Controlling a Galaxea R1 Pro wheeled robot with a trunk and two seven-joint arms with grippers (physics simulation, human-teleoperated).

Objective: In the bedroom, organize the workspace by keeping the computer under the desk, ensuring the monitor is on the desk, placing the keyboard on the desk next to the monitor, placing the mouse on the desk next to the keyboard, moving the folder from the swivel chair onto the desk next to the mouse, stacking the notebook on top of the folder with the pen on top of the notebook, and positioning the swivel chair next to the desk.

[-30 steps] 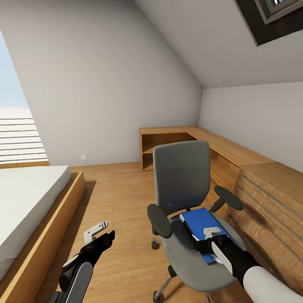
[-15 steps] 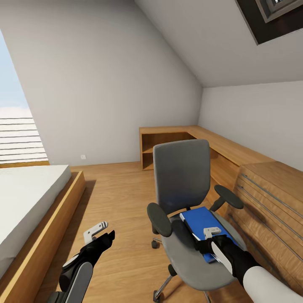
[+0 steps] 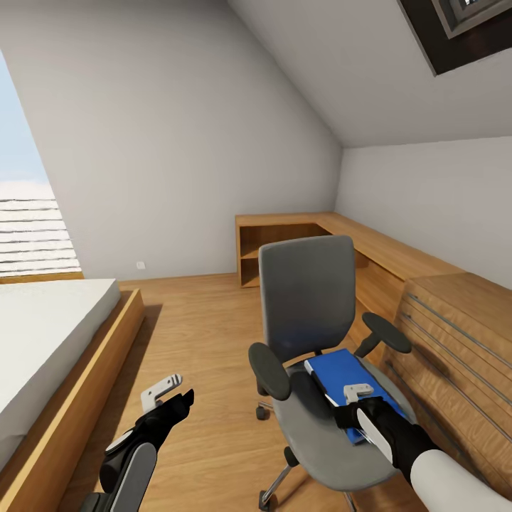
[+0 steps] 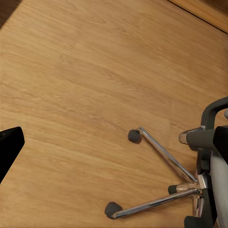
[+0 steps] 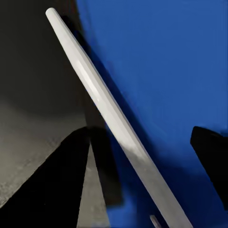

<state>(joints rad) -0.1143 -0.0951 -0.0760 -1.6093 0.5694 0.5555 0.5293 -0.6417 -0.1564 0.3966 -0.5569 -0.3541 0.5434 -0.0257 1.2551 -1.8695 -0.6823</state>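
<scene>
The folder [image 3: 341,384] lies flat on the seat of the swivel chair [image 3: 307,313], its near end under the right pincer [image 3: 359,405]. In the right wrist view the blue cover [image 5: 161,71] sits close under the camera, its pale edge running slantwise over the dark spine, with the grey seat beside it. The pincer's white bracket shows above the cover, and the black body of the pincer sits at the folder's near edge; whether it is pinching the folder or only laid against it, I cannot tell.

Set against the pictures from a second and half a second ago, almost nothing differs. The folder, the chair and the right pincer keep their places, and the view itself has not shifted.

The left pincer [image 3: 167,395] hangs over the wood-plank floor [image 3: 199,334] to the left of the chair, holding nothing, its fingers standing apart, just as before. The left wrist view looks down on the floor and the chair's chrome base [image 4: 161,185] with its castors.

Farther out, a bed [image 3: 50,341] with a wooden frame runs along the left, and a low oak shelf-and-drawer unit [image 3: 427,299] lines the wall behind and to the right of the chair. A dark-framed skylight [image 3: 462,28] sits in the sloped ceiling.
</scene>
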